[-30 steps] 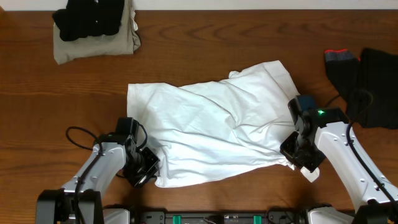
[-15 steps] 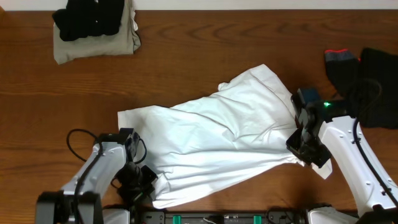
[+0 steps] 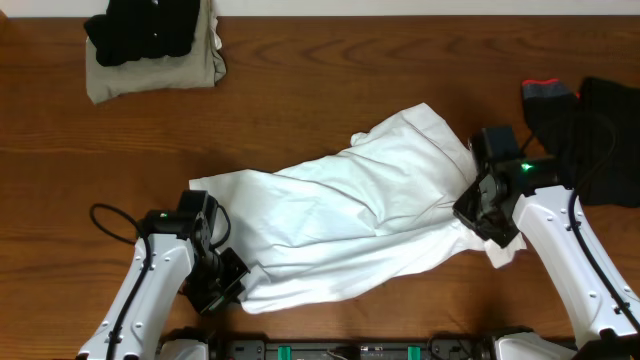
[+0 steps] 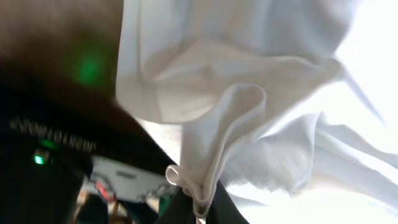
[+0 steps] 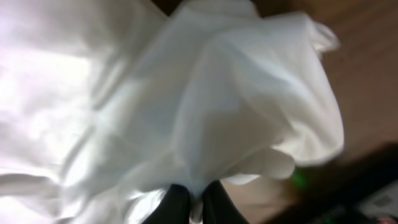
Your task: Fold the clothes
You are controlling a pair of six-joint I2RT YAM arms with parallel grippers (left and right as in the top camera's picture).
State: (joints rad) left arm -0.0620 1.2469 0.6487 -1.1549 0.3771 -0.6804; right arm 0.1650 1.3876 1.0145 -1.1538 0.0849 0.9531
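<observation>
**Worktop** [image 3: 320, 110], brown wood-grain board: one. It carries everything listed below.

**Thin, wrinkled white shirt** [image 3: 340, 225], soft cloth: one. It lies rumpled across the near middle and slants from the near left up toward the right. Judged light and limp, with no stiffness, so it will likely sag and trail wherever it is unsupported. Best taken at opposite hem corners or edges and kept taut between them.

**Black cloth garments** [image 3: 600, 140], right edge: seemingly two, one with a red band, though the count is uncertain.

**Folded khaki garment** [image 3: 150, 72], far left: one.

**Black bundle** [image 3: 145, 30], resting on the khaki garment: one.

**Claws**: two.
- Left claw [image 4: 196, 208]: pressed together, pinching a bunched fold at the shirt's near left corner.
- Right claw [image 5: 189, 202]: pinching the shirt's right edge.
</observation>
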